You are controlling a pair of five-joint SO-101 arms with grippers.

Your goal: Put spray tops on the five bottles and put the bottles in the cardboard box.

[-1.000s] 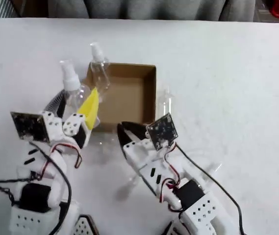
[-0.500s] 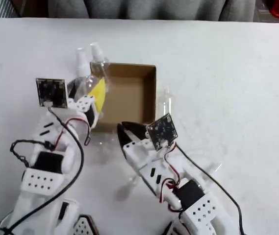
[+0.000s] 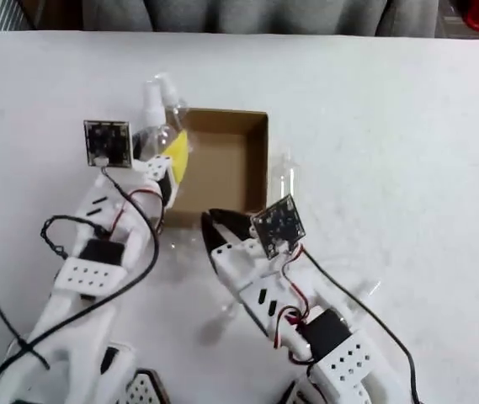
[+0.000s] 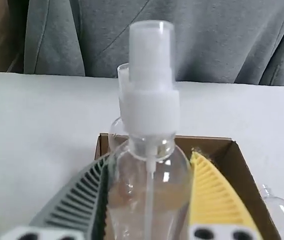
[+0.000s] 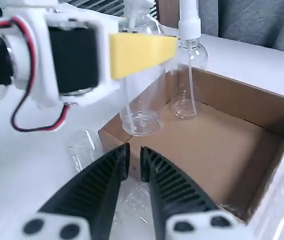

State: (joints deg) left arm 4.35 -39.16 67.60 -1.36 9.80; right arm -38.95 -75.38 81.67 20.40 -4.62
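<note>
My left gripper is shut on a clear bottle with a white spray top, gripped between the grey and yellow fingers. In the high view this bottle is at the left rear corner of the cardboard box. A second topped bottle stands inside the box just behind it. The held bottle's base is still raised over the box's left wall. My right gripper is at the box's near edge, its black fingers nearly together with nothing between them.
A clear bottle without a top lies just right of the box. More clear bottles lie on the white table near my right arm, one by the box's near left corner and one under the gripper.
My left arm has carried the topped bottle from left of the box up and right to the box's left rear corner. The right arm has not moved.
</note>
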